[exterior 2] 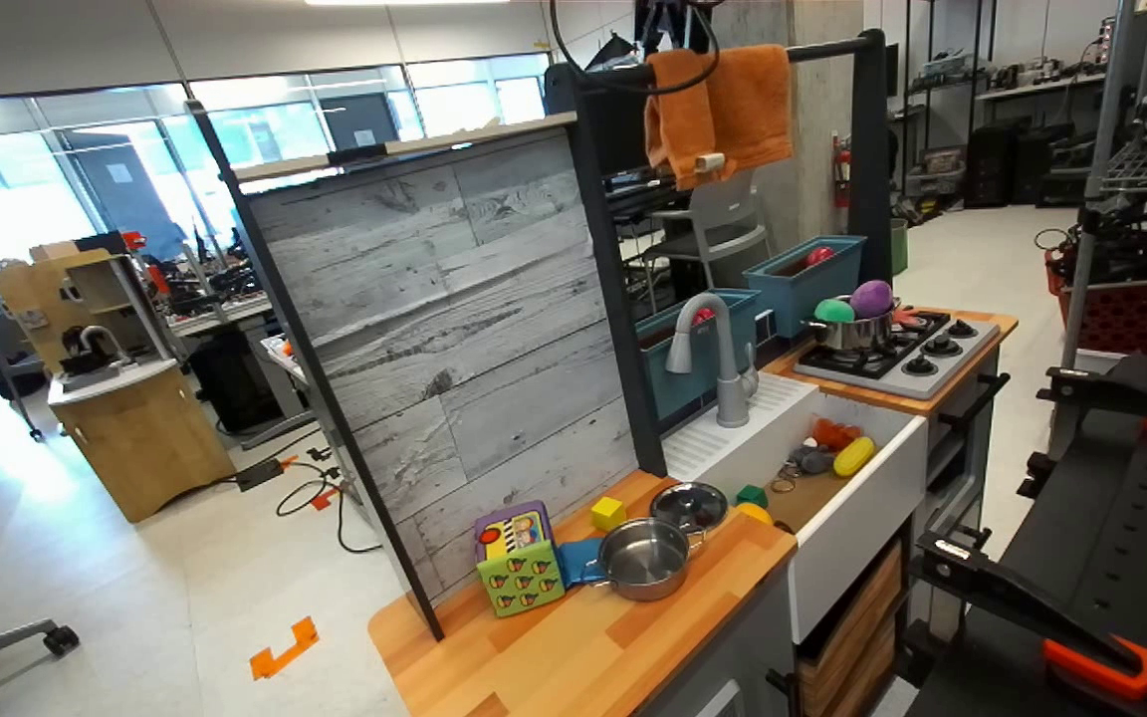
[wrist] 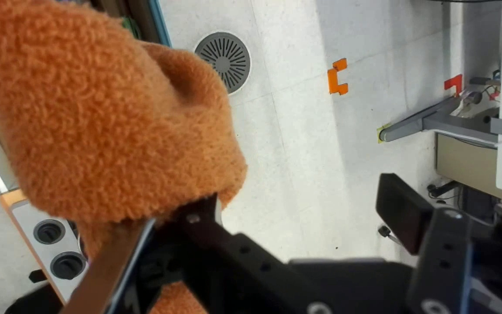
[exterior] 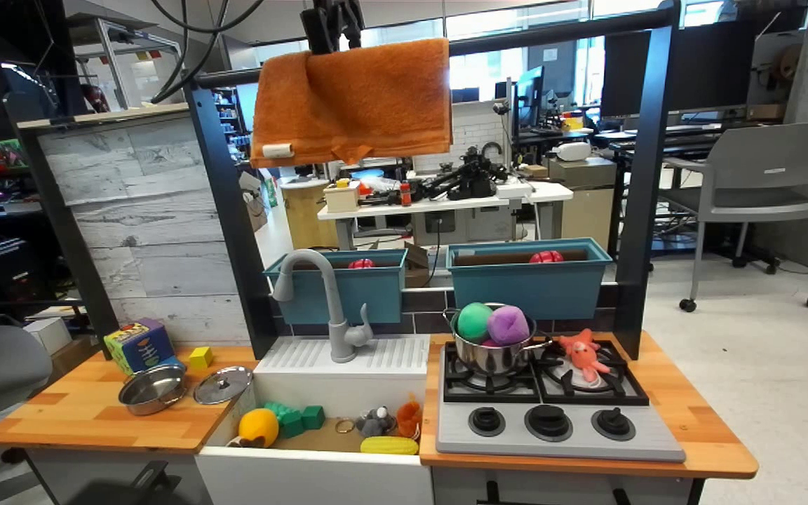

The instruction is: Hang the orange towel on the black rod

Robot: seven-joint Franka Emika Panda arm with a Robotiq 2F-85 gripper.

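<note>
Towel (exterior: 358, 105), orange rectangular terry, draped over black round metal rod (exterior: 558, 32), eleven o'clock in an exterior view; black two-fingered gripper (wrist: 304, 210), spread wide, apparently touching, could snag and dislodge it when withdrawn.

In an exterior view the table (exterior: 81, 414) shows from its front edge; in an exterior view, slantwise from the metal pan's (exterior 2: 645, 563) corner. Both exterior views share sink (exterior: 313, 482) and stovetop (exterior: 515, 431). The wrist view, nearest the orange towel (wrist: 103, 122), looks down.
</note>
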